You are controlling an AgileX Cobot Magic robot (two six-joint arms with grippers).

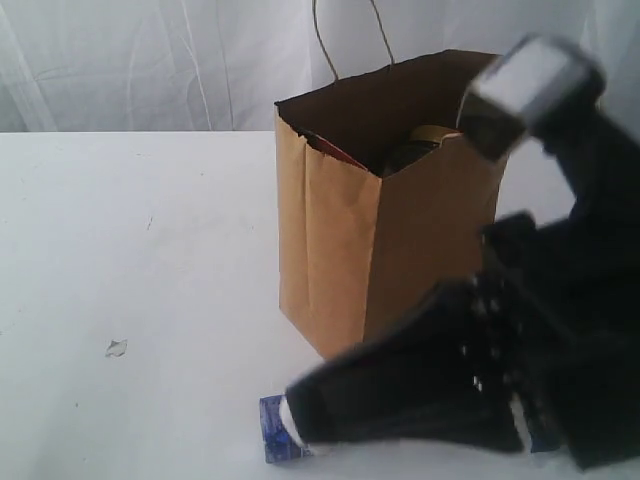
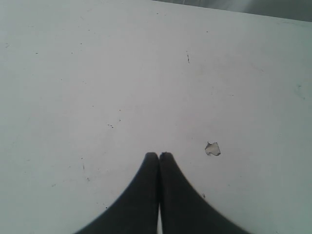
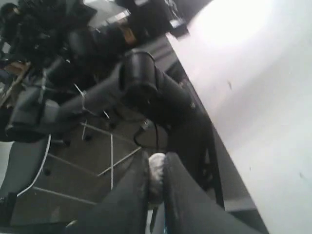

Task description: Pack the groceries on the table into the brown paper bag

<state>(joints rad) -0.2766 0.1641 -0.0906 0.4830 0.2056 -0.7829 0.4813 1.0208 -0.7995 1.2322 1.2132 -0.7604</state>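
Note:
The brown paper bag stands open in the middle of the table. Inside it I see a brown-red pouch, a dark can and an olive-gold jar lid. My right gripper is low at the table's near edge in front of the bag. It is shut, but not on the long dark-blue-and-cream packet, whose middle the arm hides. My left gripper is shut and empty above bare tabletop; the exterior view does not show it.
A small white crumb lies on the table left of the bag, close to the left fingertips. The right arm fills the lower right of the exterior view. Past the table edge are chairs and dark equipment.

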